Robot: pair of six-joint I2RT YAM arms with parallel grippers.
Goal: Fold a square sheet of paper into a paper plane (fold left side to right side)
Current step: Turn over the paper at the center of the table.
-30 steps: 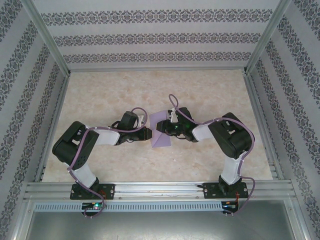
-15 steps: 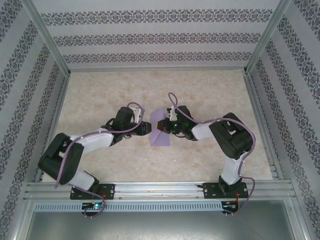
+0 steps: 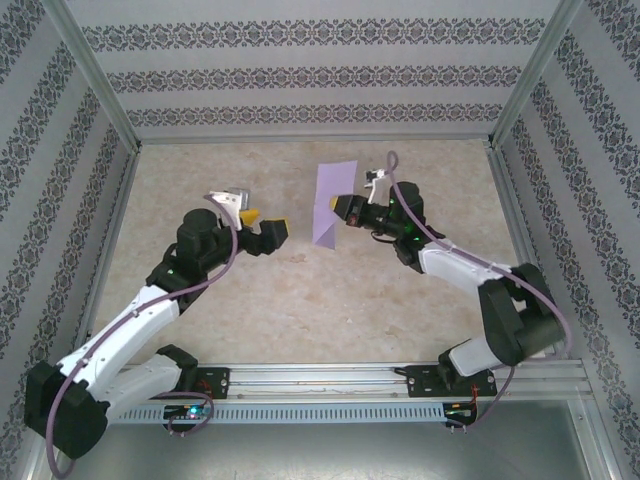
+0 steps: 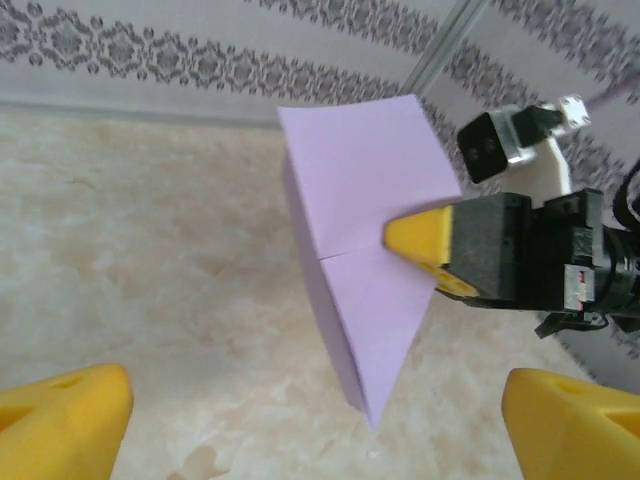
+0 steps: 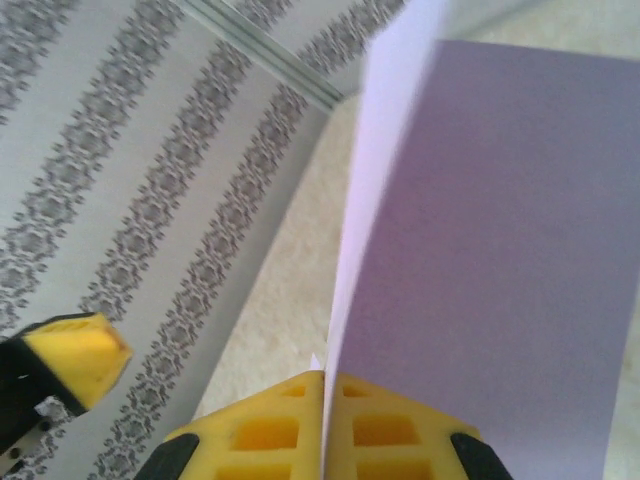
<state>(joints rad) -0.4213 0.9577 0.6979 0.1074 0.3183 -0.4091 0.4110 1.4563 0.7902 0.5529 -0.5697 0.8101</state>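
Clearly the right gripper (image 3: 343, 207) is clamped shut on the sheet of paper (image 3: 333, 203), pinching its right edge about halfway up. The lilac sheet therefore stands upright just above the centre of the overhead frame, apparently lifted off the table (image 3: 300, 310). In the left wrist view the paper sits mid-frame as a creased shape: a squarish upper half, a crease running across at the pinch, and a lower half tapering to a point aimed down at the table. Holding it by one edge seems meant to leave the opposite, left-hand edge free for the other arm. The left gripper (image 3: 264, 223) stands to the left of the sheet, near but apart, its yellow fingers (image 4: 60, 430) spread wide with nothing between them, facing the paper's flat side. In the right wrist view the pinched edge rises from between the closed pads (image 5: 240, 435), which suggests a firm two-sided hold. I judge the folding part done, with left-onto-right already made.
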